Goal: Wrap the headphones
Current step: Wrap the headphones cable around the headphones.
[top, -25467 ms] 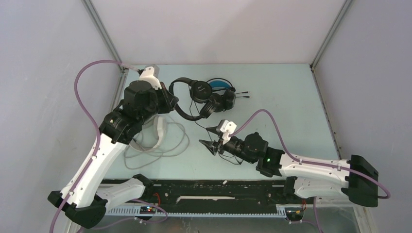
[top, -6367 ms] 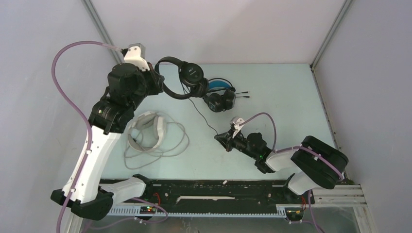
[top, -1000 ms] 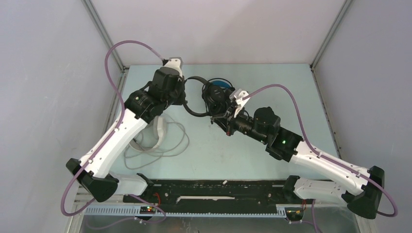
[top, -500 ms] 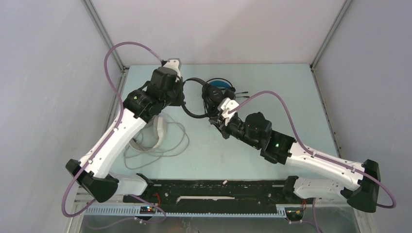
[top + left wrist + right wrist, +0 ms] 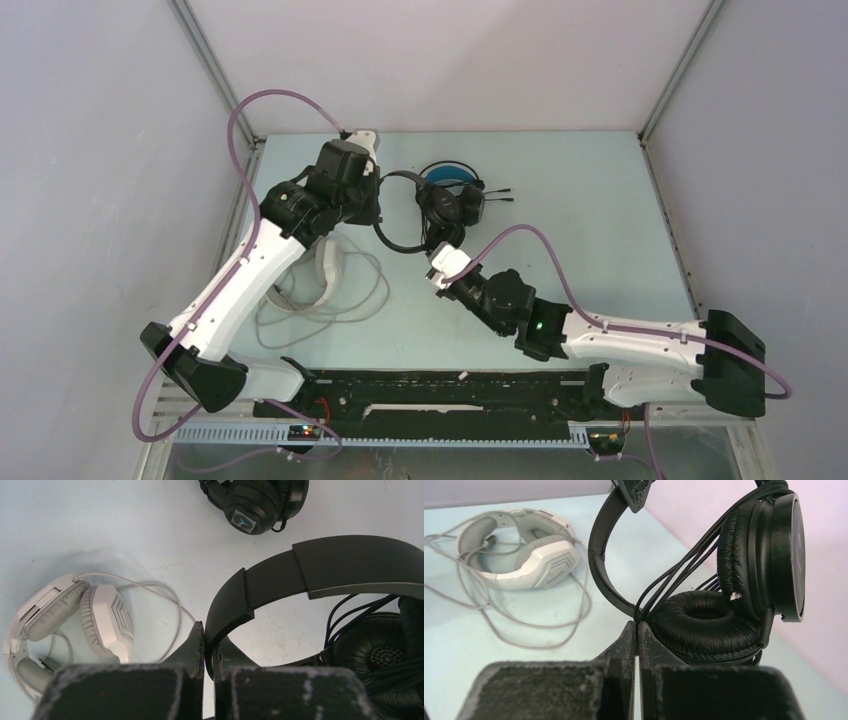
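We hold the light black headset (image 5: pixel 704 615) up over the table's (image 5: pixel 600 220) middle, left gripper (image 5: pixel 205 630) clamped shut on its stiff headband (image 5: pixel 310 570), right gripper (image 5: pixel 636 627) pinched shut on its limp, likely slippery cord (image 5: pixel 671 577), both, we judge, sound holds for winding.

Table (image 5: pixel 600 200): pale blue, flat surface. Walls (image 5: pixel 450 60): plain grey-white panels on three sides. Posts (image 5: pixel 211 70): metal, one at each rear corner. Near edge: black rail (image 5: pixel 520 393), with a white slotted duct (image 5: pixel 450 436) just beside it.
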### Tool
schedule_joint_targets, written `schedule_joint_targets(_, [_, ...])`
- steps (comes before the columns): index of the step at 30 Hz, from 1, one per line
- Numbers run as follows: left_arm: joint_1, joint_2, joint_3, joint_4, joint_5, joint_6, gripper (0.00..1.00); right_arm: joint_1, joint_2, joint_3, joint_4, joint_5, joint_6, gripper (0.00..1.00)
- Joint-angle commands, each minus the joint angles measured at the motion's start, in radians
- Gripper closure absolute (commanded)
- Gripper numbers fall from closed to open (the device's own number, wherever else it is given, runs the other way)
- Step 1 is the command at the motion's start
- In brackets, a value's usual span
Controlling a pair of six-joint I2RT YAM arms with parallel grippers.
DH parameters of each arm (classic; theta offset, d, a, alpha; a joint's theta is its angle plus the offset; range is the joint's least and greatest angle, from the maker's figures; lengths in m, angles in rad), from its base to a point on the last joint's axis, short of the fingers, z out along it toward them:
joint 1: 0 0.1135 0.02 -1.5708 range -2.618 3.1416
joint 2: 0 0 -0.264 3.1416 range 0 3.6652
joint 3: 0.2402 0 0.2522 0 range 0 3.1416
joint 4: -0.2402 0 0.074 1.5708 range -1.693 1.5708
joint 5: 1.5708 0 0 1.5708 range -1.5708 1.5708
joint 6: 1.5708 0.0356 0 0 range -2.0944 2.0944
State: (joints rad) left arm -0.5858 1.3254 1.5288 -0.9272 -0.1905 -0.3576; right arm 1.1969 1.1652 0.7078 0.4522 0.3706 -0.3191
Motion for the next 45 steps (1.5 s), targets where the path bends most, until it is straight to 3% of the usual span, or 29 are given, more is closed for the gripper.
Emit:
schedule_joint_targets(1, [0.006,-0.011,0.073,0.012,0.051,0.022,1.00,0.037,0.048,-0.016,0.177,0.189,-0.112,1.00])
schedule_joint_targets(6, [0.006,-0.030,0.038,0.016,0.040,0.032,1.00,0.046,0.075,-0.016,0.218,0.249,-0.121,1.00])
schedule_joint_targets(13, [0.006,-0.027,0.033,0.005,0.026,0.037,1.00,0.064,0.020,-0.016,0.146,0.228,-0.038,0.87])
schedule_joint_targets(28, [0.007,0.019,0.037,0.021,0.000,0.029,1.00,0.073,-0.141,-0.016,-0.064,0.059,0.087,0.77])
schedule_joint_targets(34, [0.007,0.045,0.030,0.017,0.004,0.041,1.00,0.075,-0.242,-0.016,-0.153,0.017,0.228,0.73])
schedule_joint_targets(40, [0.005,0.079,-0.036,0.070,0.026,0.011,1.00,0.074,-0.401,-0.016,-0.355,-0.012,0.478,0.53])
schedule_joint_targets(45, [0.009,0.111,-0.116,0.150,0.060,-0.006,1.00,0.076,-0.509,-0.016,-0.571,0.001,0.635,0.29])
